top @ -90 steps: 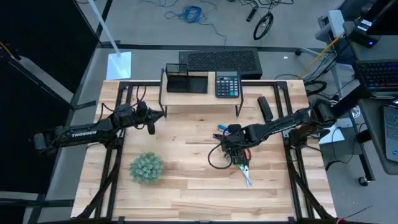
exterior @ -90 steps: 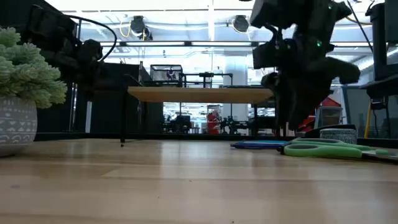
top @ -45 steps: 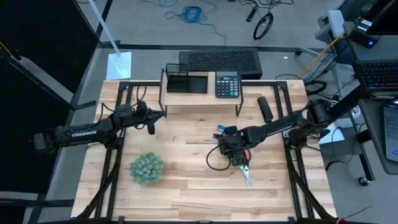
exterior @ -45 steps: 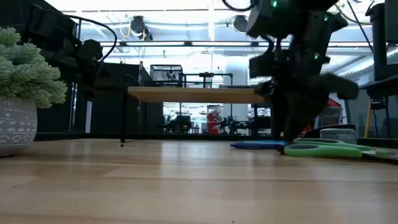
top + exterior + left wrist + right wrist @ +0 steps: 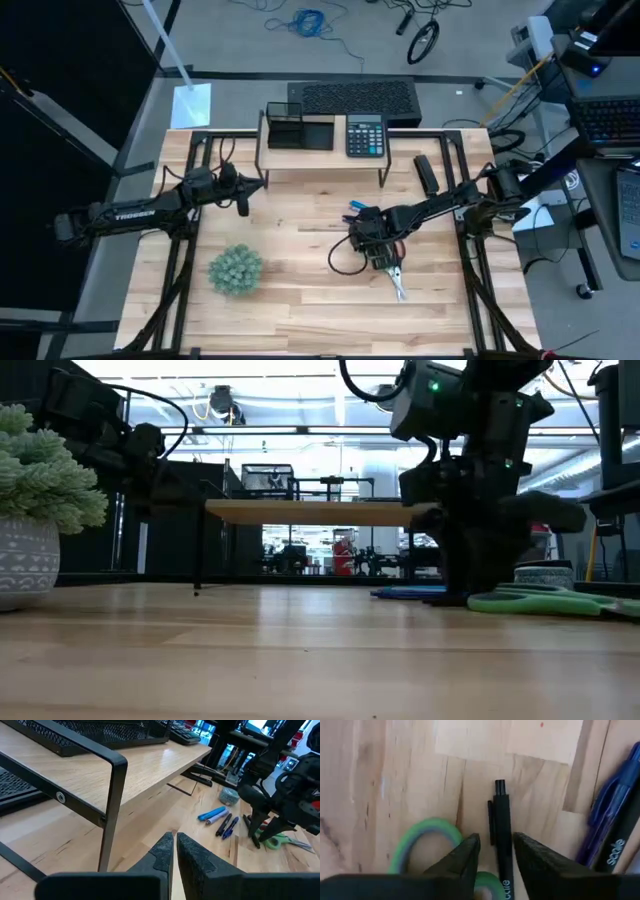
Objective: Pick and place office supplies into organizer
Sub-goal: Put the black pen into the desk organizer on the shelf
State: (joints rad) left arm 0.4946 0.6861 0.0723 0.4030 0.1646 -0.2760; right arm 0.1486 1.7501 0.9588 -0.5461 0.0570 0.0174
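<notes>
Right gripper (image 5: 495, 857) has dropped lower over the last second, fingers spread either side of the dark pen (image 5: 502, 840), green scissors (image 5: 427, 840) just beside. No grasp yet. Organizer (image 5: 299, 125) waits far back on the shelf (image 5: 320, 158); left gripper (image 5: 174, 851) idles clenched.

Fuzzy green ball plant (image 5: 236, 270) in a patterned grey pot, near left on the wooden surface (image 5: 300, 310). Light wooden riser shelf (image 5: 320, 158) with black legs at the far edge, carrying a black calculator (image 5: 365, 135). Black keyboard (image 5: 358, 98) beyond it.
</notes>
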